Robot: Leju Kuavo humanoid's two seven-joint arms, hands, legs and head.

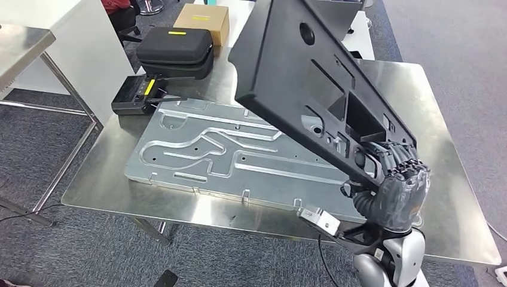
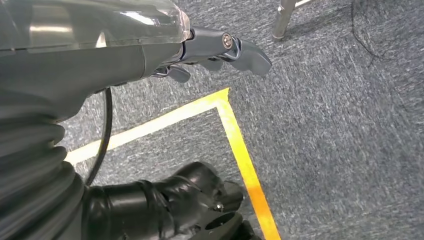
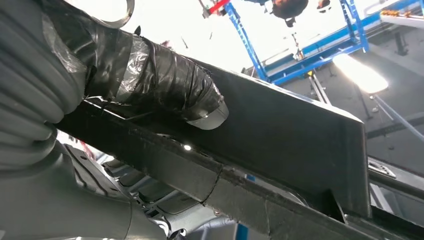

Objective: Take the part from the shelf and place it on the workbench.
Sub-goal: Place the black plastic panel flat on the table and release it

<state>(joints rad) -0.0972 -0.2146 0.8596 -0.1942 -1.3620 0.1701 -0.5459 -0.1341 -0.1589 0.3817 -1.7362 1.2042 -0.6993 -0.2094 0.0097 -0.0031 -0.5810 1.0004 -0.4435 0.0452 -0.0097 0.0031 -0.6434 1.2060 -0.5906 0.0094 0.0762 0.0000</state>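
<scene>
A long black plastic part [image 1: 311, 84] with cut-outs and a round hole is tilted in the air above the steel workbench [image 1: 442, 155]. My right hand [image 1: 391, 179] grips its near lower end, fingers wrapped over the edge. The right wrist view shows the tape-wrapped thumb [image 3: 165, 82] pressed on the part's [image 3: 280, 135] dark side. Below the part lies a machined aluminium plate [image 1: 209, 155] flat on the bench. My left hand [image 2: 220, 50] hangs over grey carpet, its fingers apart and nothing in it.
At the bench's far left sit a black zip case [image 1: 175, 48] and a black controller [image 1: 137, 95], with a cardboard box [image 1: 203, 21] on the white table behind. A white cabinet [image 1: 78, 42] stands to the left. Yellow floor tape [image 2: 235, 135] runs under the left hand.
</scene>
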